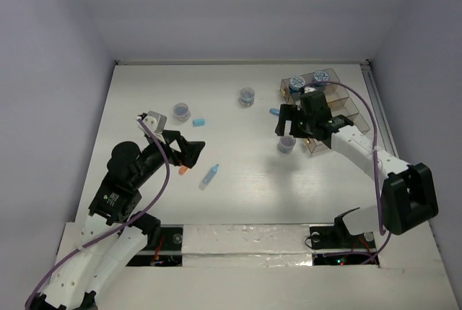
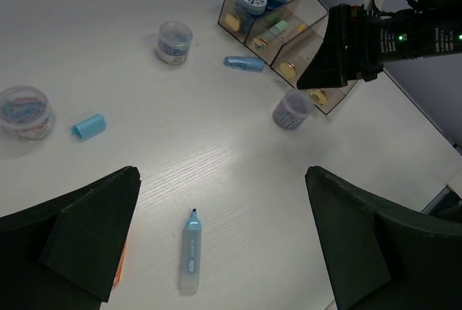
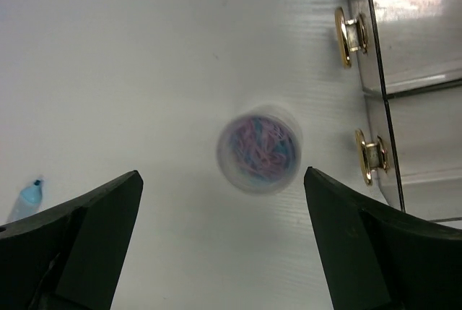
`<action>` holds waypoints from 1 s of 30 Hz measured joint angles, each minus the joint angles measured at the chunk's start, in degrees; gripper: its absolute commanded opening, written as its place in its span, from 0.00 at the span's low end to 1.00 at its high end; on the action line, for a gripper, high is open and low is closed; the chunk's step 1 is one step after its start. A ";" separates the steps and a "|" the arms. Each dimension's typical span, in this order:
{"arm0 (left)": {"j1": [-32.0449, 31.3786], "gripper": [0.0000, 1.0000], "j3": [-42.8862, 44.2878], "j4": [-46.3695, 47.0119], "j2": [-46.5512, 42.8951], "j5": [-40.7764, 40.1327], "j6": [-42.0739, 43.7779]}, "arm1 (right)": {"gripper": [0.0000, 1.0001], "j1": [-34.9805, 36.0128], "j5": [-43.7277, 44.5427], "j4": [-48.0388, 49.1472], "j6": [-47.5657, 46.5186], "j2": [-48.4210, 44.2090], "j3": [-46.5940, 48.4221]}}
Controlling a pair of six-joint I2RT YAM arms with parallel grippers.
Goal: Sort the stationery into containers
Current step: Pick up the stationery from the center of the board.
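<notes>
Overhead: the right gripper (image 1: 297, 118) hangs with its fingers apart over a small clear round jar (image 1: 286, 144). The jar stands on the white table (image 1: 238, 201), just beside the smoky clear plastic rack of bins (image 1: 339, 104) and outside it.
Overhead, sorted: two blue round rolls with white patterned tops (image 1: 297, 82) sit in the far bins; two more jars and some short sticks lie scattered.
Left wrist: the left gripper (image 2: 222, 180) is spread wide and holds nothing. A light-blue plastic marker (image 2: 190, 259) lies on the table below it, an orange stick (image 2: 119, 270) at its edge.
Right wrist: the jar shows blurred between the wide fingers, touching neither; the rack's gold knobs (image 3: 346, 35) are close by.
Risk, jar: an off-centre descent could tip it or knock it against the rack.
Risk, marker: being round, it may roll from a one-sided nudge.
</notes>
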 measured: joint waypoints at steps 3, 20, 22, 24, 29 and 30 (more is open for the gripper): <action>0.00 0.99 -0.02 0.00 0.04 0.04 0.00 | 1.00 0.00 0.31 -1.46 0.00 1.20 -1.11; 0.00 0.99 -0.02 0.02 0.04 0.07 0.02 | 0.32 0.00 0.44 -1.46 -0.61 13.81 1.07; 0.00 0.99 0.00 0.02 0.09 0.07 0.02 | 0.27 0.07 0.44 -1.20 -0.68 13.73 1.33; 0.00 0.99 0.00 0.02 0.13 0.07 0.02 | 0.26 0.20 0.37 -1.20 -0.68 13.03 1.42; 0.00 0.99 -0.02 0.02 0.31 0.07 0.02 | 0.22 0.39 1.46 -1.46 -1.27 7.21 2.91; 0.00 0.99 -0.02 0.02 0.42 0.07 0.02 | 0.22 0.39 2.43 -1.40 -1.53 6.23 3.82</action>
